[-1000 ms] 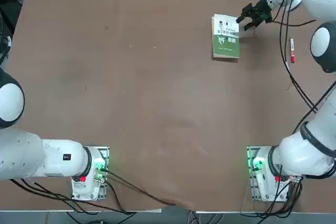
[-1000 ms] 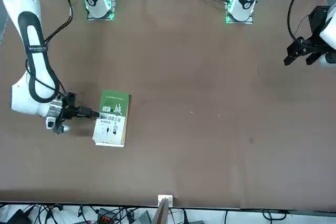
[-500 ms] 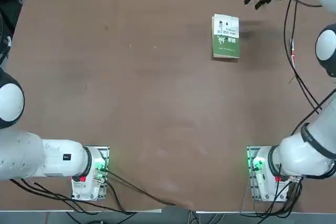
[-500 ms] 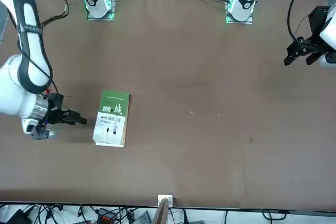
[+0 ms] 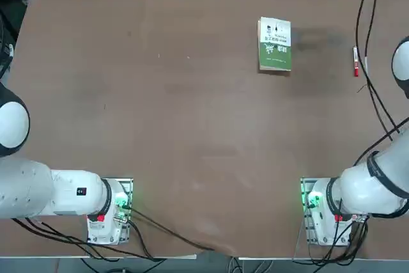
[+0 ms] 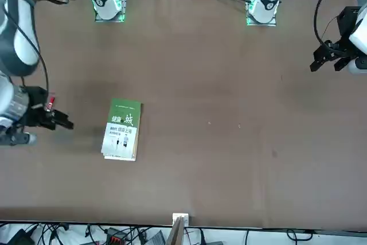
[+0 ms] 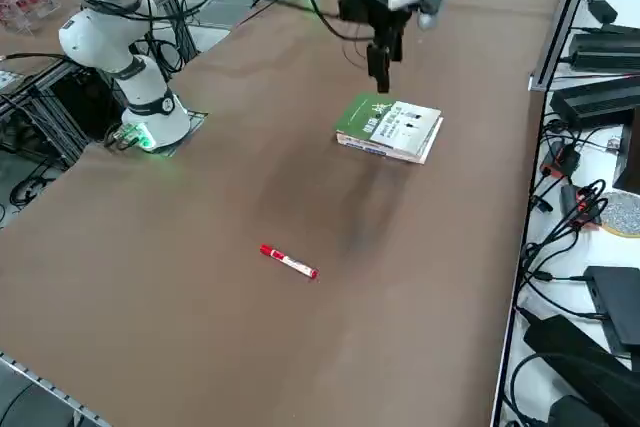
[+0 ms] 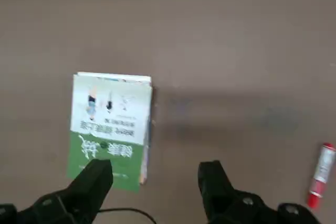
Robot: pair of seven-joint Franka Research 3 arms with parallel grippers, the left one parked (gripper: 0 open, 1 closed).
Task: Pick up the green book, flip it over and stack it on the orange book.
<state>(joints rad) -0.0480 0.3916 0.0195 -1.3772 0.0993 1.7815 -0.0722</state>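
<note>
The green book [image 8: 110, 129] lies flat under my right gripper [image 8: 155, 182], its half white, half green side turned up. My two fingers [image 8: 93, 181] are spread wide apart and hold nothing; I hang in the air above the table [image 8: 236, 35], and the book shows partly behind one of my fingertips. In the front view my right gripper [image 6: 62, 123] is raised at the side of the book [image 6: 121, 129], well apart from it, and it touches nothing.

The book [image 5: 275, 44] rests in the far right part of the table [image 5: 160, 107], near the far edge. Its white half points to the far edge and its green half points back to my base. Under its edges I see a second layer of pages and a thin strip of other colour in the right side view — so it lies on top of another book [image 7: 381, 150], but I cannot tell the cover of that lower one. The two are aligned almost exactly.

A red marker [image 5: 356, 61] with a white body lies flat on the table to the right of the book — near it, not touching. In the right side view the marker [image 7: 289, 261] is alone on bare brown surface.
</note>
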